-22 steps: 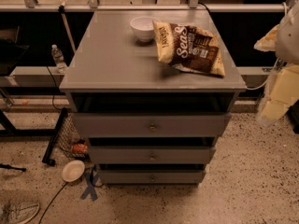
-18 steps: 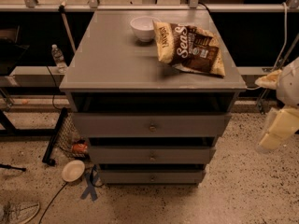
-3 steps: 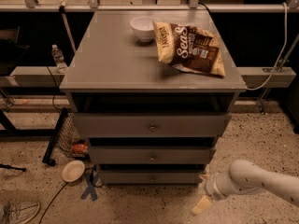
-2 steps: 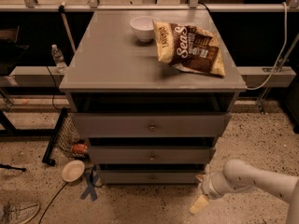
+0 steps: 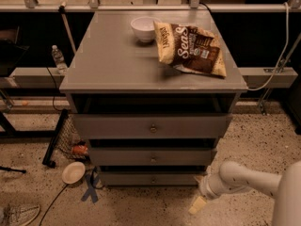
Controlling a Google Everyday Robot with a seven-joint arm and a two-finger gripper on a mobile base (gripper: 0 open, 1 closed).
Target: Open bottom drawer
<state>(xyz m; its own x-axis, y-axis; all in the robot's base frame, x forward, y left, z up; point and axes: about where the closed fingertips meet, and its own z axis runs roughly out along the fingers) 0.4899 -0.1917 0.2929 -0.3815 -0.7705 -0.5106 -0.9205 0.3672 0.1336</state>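
The bottom drawer (image 5: 141,178) is the lowest, slimmest grey front of the cabinet, with a small round knob (image 5: 153,179) at its centre. Above it sit the middle drawer (image 5: 151,157) and the taller top drawer (image 5: 150,126). My gripper (image 5: 199,199) hangs low by the floor at the cabinet's lower right corner, just right of the bottom drawer's front and apart from the knob. Its cream fingertip (image 5: 196,205) points down-left. The white arm (image 5: 244,179) comes in from the right edge.
On the cabinet top (image 5: 113,55) lie a white bowl (image 5: 143,28) and a chip bag (image 5: 190,48). On the speckled floor to the left are a small dish (image 5: 73,172), blue tape (image 5: 90,188), a shoe (image 5: 19,214) and cables, and on the grey ledge behind them a water bottle (image 5: 58,59).
The arm dropped from upper right to floor level, then crept left toward the cabinet's lower right corner. The drawers have not moved.
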